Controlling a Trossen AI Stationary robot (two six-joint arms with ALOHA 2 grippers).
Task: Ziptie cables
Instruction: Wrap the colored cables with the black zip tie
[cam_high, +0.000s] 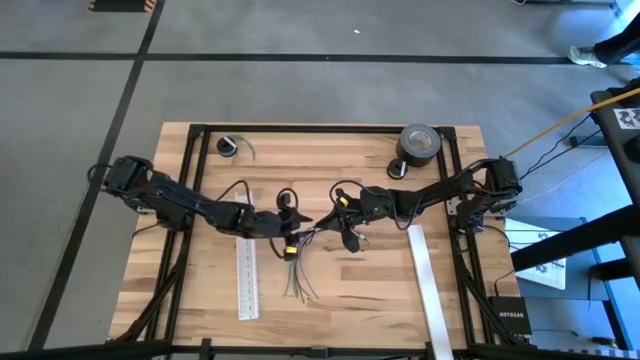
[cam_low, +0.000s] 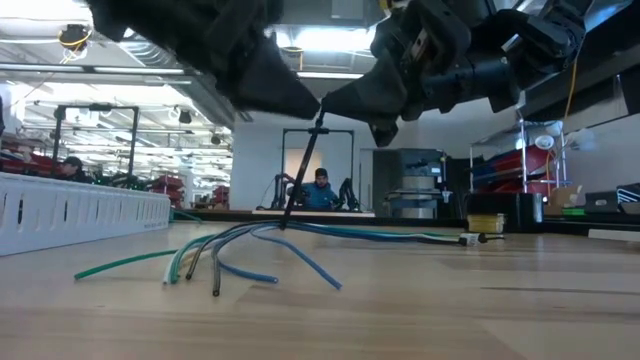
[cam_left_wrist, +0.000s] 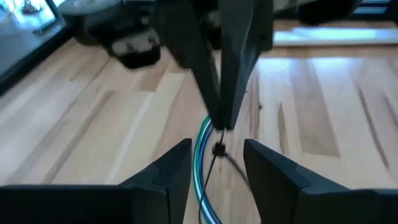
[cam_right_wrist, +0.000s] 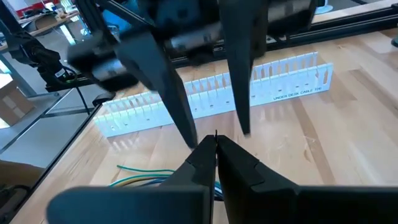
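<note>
High view: left tool (cam_high: 297, 222) and right tool (cam_high: 335, 226) are meeting over mid-table (cam_high: 330, 310); the cables (cam_high: 298, 280) are fanning toward the near edge, between two white strips (cam_high: 246, 278), with bare wood around them. A tape roll (cam_high: 420, 143) is sitting near the far edge.

Low view: the ziptie (cam_low: 300, 175) is standing tilted above the bundle.

Left wrist view: left tool's fingers (cam_left_wrist: 168, 171) are standing apart, the looped ziptie's head between them.

Right wrist view: right tool is pinching closed on the ziptie's tail.
</note>
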